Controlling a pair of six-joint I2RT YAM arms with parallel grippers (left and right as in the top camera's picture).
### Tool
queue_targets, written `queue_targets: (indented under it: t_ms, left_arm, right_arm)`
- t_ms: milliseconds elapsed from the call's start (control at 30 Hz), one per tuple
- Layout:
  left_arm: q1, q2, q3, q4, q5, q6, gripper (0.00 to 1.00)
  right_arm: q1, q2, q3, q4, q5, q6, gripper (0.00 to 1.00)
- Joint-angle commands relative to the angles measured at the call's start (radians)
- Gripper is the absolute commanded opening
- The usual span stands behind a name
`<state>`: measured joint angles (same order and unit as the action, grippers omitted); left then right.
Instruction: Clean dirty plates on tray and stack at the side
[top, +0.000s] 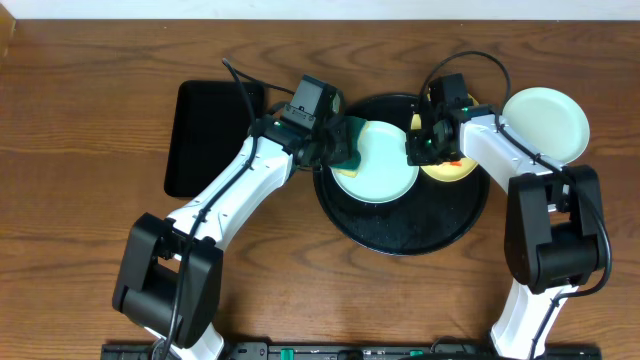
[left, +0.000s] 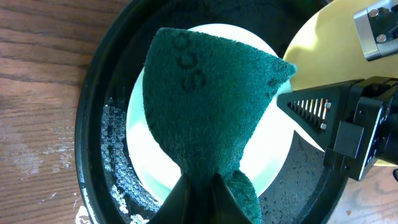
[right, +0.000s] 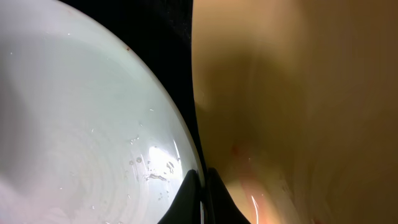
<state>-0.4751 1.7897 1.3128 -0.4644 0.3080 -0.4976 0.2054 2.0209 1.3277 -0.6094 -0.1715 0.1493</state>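
A pale mint-blue plate (top: 385, 165) lies on the left of the round black tray (top: 400, 235). My left gripper (top: 335, 140) is shut on a dark green scouring pad (top: 347, 148), which hangs over the plate's left side. In the left wrist view the pad (left: 211, 99) covers much of the plate (left: 267, 143). My right gripper (top: 420, 150) is shut on the plate's right rim (right: 81, 112). The pale yellow plate (top: 452, 170) lies beside it on the tray, with faint red-orange smears (right: 249, 186). A second mint-blue plate (top: 545, 125) sits on the table right of the tray.
A rectangular black tray (top: 205, 135) lies on the wooden table to the left of the round one. Soap foam (left: 118, 155) clings to the round tray's floor at the left. The right arm's body (left: 348, 130) shows over the tray.
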Motion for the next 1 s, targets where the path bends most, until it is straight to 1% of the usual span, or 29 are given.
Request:
queue_targets:
  t_ms: [0, 433, 567, 733, 967]
  left_arm:
    - [-0.004, 0.003, 0.0, 0.003, -0.014, -0.006, 0.08]
    - [-0.004, 0.003, 0.0, 0.002, -0.014, -0.006, 0.07]
    - [-0.004, 0.003, 0.0, 0.003, -0.014, -0.007, 0.07]
    - [-0.004, 0.004, 0.0, 0.008, -0.014, -0.052, 0.07]
    - [-0.027, 0.035, 0.0, 0.063, -0.016, -0.079, 0.07]
  right_arm:
    - [0.025, 0.03, -0.006, 0.005, -0.014, 0.023, 0.01]
    - [0.026, -0.121, -0.006, -0.033, -0.021, 0.022, 0.01]
    - [0.026, -0.125, -0.006, -0.046, -0.021, 0.022, 0.01]
    - [0.026, -0.122, -0.006, -0.056, -0.019, 0.023, 0.01]
    - [0.027, -0.115, -0.012, -0.053, -0.002, 0.023, 0.01]
